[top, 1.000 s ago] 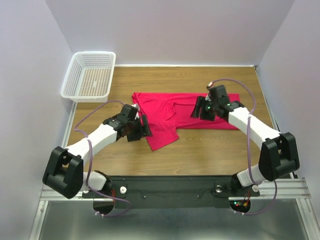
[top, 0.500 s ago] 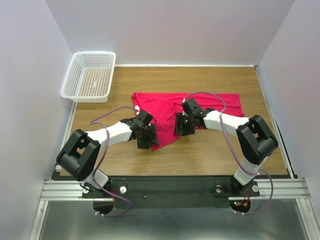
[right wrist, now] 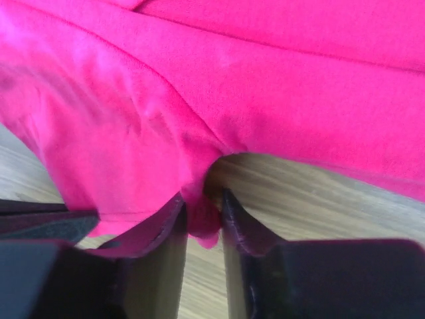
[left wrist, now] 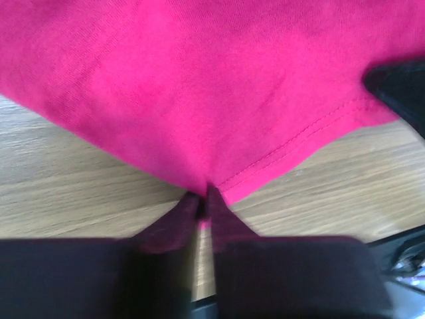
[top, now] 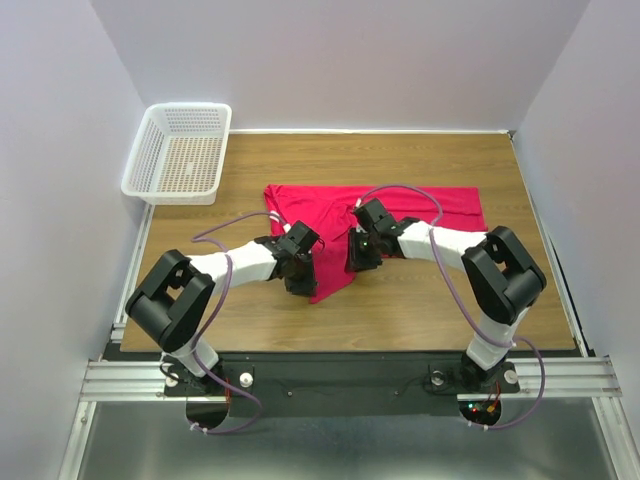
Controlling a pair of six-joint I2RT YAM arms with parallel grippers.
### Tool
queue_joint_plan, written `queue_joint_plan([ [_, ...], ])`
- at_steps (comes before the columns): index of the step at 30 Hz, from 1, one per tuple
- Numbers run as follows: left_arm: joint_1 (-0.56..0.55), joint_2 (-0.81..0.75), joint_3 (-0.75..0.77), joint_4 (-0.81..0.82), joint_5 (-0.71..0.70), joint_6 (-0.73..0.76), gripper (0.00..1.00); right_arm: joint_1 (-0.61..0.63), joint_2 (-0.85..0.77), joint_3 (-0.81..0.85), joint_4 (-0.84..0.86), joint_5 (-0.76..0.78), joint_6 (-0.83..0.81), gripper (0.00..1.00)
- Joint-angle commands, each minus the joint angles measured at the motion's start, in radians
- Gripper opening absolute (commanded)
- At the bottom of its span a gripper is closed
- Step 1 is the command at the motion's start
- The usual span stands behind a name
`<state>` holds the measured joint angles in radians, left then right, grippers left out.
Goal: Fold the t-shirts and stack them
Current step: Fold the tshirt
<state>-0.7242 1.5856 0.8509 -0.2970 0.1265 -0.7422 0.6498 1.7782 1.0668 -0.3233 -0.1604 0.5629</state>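
Wood-grain counter (top: 420, 300) bears the crimson-pink t-shirt (top: 310, 205) lying across its middle, with the left gripper (left wrist: 204, 194) closing its jaws on the shirt's stitched near hem and the right gripper (right wrist: 202, 206) pinching a bunched fold between its jaws

A wood-grain surface (top: 430, 310) spreads out on every side of the left claw (top: 300, 284) and the right claw (top: 357, 262). Plain pale lilac-white walls (top: 400, 60) close it in beyond the claws and well out to either side. Behind them, at the near edge, aluminium rails (top: 130, 376) run across above a dull grey metal sheet (top: 340, 445). The light is soft and even.
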Motion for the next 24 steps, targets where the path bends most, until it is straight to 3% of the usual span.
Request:
queue_joint_plan([
  [1,-0.011,0.001,-0.009,-0.036,-0.022,-0.002,0.04,0.013,-0.013,0.012,0.013,0.008,0.008,0.25],
  [2,-0.011,-0.004,0.000,-0.040,-0.034,0.001,0.00,0.013,-0.026,0.015,0.012,0.009,0.009,0.18],
  [6,-0.007,-0.039,0.046,-0.079,-0.086,0.020,0.00,0.014,-0.055,0.048,0.000,0.027,0.022,0.05],
  [12,0.072,-0.062,0.226,-0.182,-0.186,0.119,0.00,0.011,-0.042,0.191,-0.040,0.107,0.025,0.03],
  [24,0.229,0.114,0.459,-0.143,-0.154,0.270,0.00,-0.053,0.130,0.397,-0.083,0.154,0.057,0.04],
])
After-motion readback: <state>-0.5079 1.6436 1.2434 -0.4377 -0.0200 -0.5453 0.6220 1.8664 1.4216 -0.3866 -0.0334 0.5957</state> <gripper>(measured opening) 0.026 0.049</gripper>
